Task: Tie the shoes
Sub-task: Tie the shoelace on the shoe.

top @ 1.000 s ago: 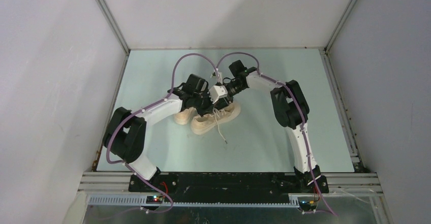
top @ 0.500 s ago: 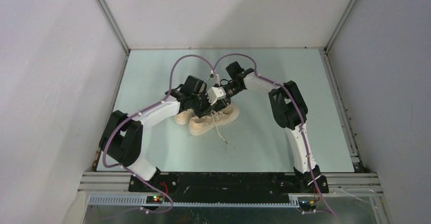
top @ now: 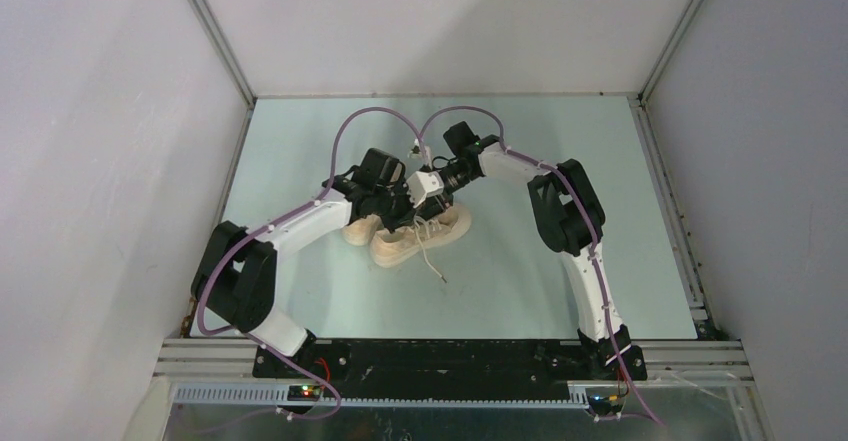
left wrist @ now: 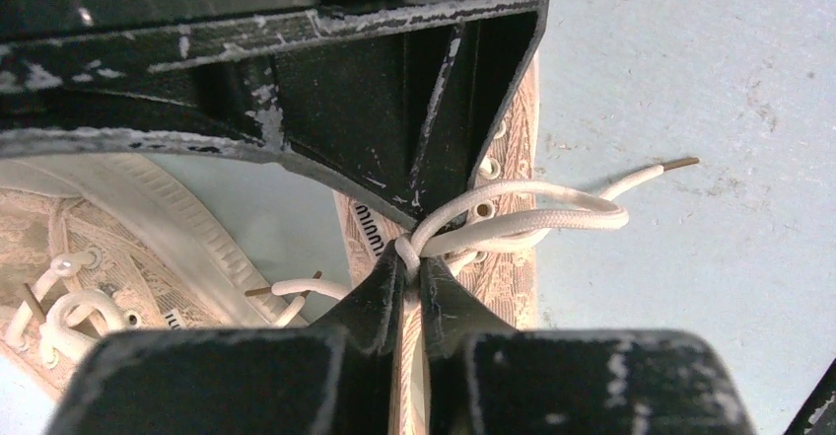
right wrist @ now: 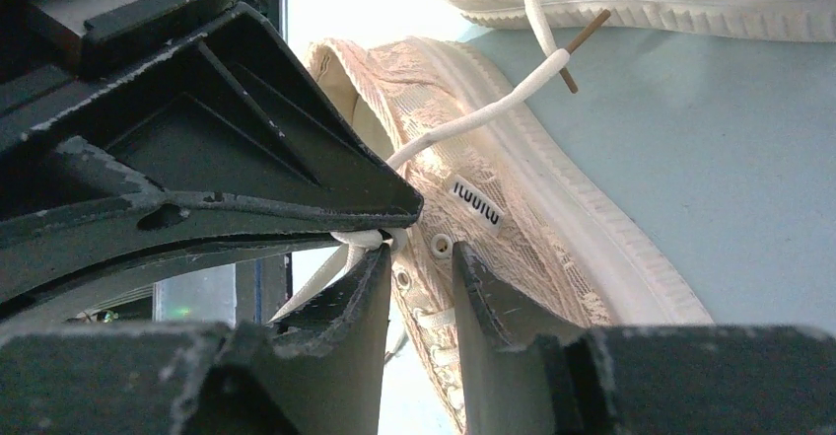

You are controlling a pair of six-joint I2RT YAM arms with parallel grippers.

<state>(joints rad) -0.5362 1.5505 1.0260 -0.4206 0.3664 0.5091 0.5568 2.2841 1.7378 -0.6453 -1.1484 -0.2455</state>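
Observation:
Two cream-beige shoes lie side by side mid-table, one nearer (top: pixel 400 249) and one to its left (top: pixel 360 231). Both grippers meet over the nearer shoe's laces. My left gripper (left wrist: pixel 414 257) is shut on the off-white lace (left wrist: pixel 532 220) where its loops cross above the shoe (left wrist: pixel 518 277). My right gripper (right wrist: pixel 419 257) stands open, with the eyelet flap of the shoe (right wrist: pixel 532 208) showing in the gap. A lace strand (right wrist: pixel 365 239) is squeezed between its left finger and the left gripper's finger (right wrist: pixel 246 149).
One lace end trails onto the table (top: pixel 432 261) toward the arms. Another tipped lace end (left wrist: pixel 670 166) lies on the blue-green mat (left wrist: pixel 710 80). The second shoe (left wrist: pixel 99 238) lies close on the left. White walls enclose the table.
Both grippers and the nearer shoe have shifted slightly left. The left jaws stayed closed on the lace.

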